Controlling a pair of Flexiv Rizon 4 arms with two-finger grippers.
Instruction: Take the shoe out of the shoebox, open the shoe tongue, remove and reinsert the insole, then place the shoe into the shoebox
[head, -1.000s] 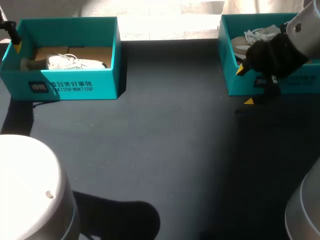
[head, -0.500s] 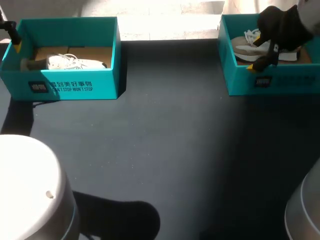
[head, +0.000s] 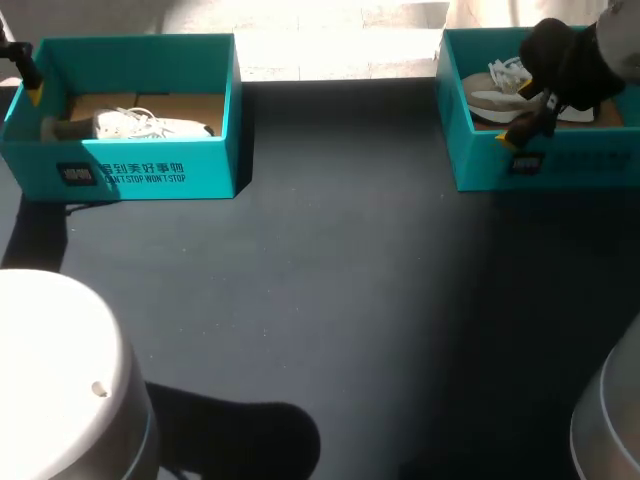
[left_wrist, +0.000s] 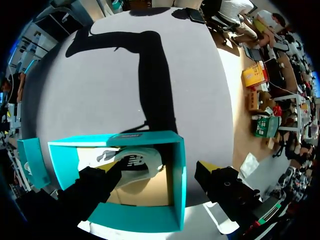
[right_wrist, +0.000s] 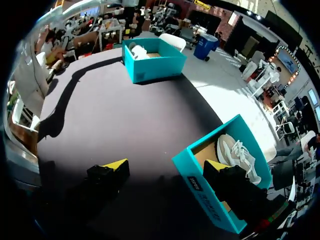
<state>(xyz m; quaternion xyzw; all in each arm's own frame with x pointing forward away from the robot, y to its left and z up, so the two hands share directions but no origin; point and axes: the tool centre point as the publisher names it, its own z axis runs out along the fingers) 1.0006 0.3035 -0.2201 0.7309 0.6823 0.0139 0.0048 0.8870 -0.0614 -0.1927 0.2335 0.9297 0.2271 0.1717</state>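
Wide open, the right gripper hangs astride the box wall, the shoe lying inside. It looks light and soft, so pinch the firmer heel collar. The left gripper gapes too.

Fig.: open teal cardboard shoebox at table's far-right corner, w/ beige-and-white lace-up sneaker inside, laces showing. Second teal shoebox at far left, w/ white lace-up sneaker lying lengthwise on brown floor.
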